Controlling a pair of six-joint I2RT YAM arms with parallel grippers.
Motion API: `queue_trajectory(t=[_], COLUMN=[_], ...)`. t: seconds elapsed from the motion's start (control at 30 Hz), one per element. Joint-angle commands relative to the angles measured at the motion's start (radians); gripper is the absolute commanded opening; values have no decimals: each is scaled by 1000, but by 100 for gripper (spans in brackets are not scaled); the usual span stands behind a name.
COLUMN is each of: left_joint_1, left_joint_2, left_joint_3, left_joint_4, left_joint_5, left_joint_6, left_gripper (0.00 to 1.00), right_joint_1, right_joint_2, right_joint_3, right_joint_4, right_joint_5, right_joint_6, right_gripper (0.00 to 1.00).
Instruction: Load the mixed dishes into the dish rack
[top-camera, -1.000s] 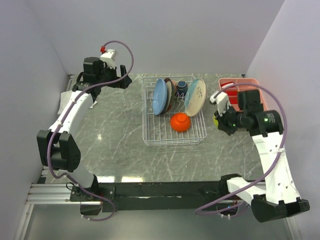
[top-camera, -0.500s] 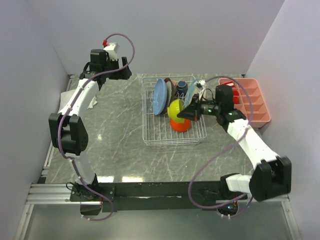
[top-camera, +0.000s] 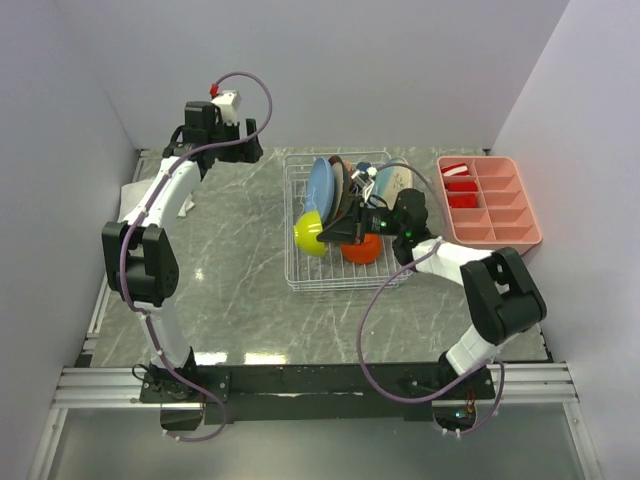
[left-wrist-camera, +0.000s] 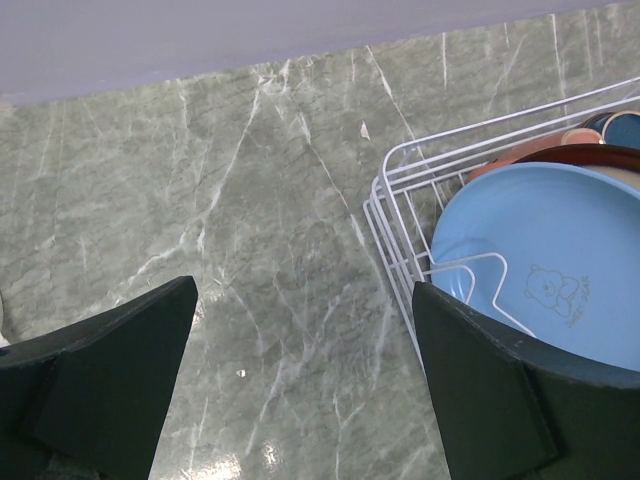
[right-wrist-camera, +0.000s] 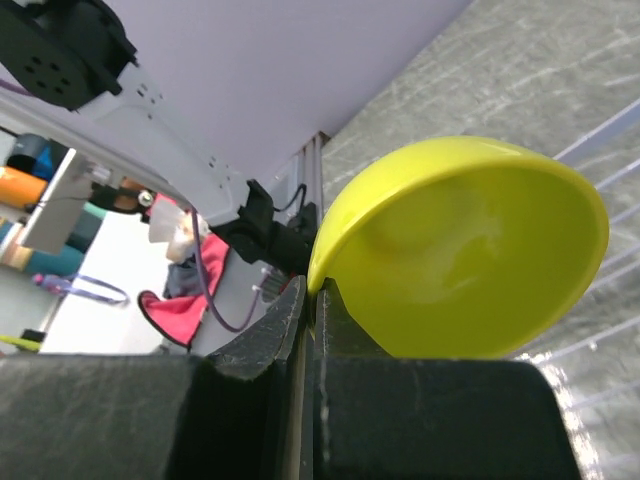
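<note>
We see the yellow-green bowl (top-camera: 308, 233) at the left side of the dish rack (top-camera: 296, 278), held high in front of the light-blue plate (top-camera: 320, 186). Half a second ago it hung over the middle of the rack, right above the orange bowl (top-camera: 364, 249). A second ago it was outside the rack altogether, near the pink tray (top-camera: 492, 228). So it has crossed the basket from right to left.

The right fingers (right-wrist-camera: 262, 342) are pinched shut on the bowl's rim, and the bowl is tipped up on its edge. We cannot tell whether it touches the wires. The right arm has swung along with it. It now stretches across the rack above the orange bowl, where half a second ago it only reached in from the right side.

The orange bowl sits where it sat, on the rack's floor. The light-blue plate, the maroon-rimmed plate (top-camera: 341, 190) and the cream plate (top-camera: 398, 180) stand on edge in the back row, as they did in the earlier frames.

The left arm has hardly shifted in the last half second and is at the back left of the desk (top-camera: 230, 260). The left fingers (left-wrist-camera: 105, 395) are spread wide with nothing between them, over bare desk just beside the rack's back left corner. A white cloth (top-camera: 128, 205) lies at the desk's left edge.
</note>
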Motion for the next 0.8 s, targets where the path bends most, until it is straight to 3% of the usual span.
queue_trajectory(t=[0.0,0.53,0.77], left_joint_1=[-1,-2,-2], left_joint_2=[-4,1,7], left_joint_3=[3,-36,-54], left_joint_4=[23,59,72], left_joint_5=[-3,4,14], left_joint_6=[9,-2,-3], left_gripper=[96,96,96], right_joint_1=[20,74,95], right_joint_2=[55,115,129], right_joint_3=[-2,-56,-73], right_joint_4=[258,64,31], right_joint_5=[26,305,320], right_joint_6=[121,69,74], right_gripper=[0,0,0])
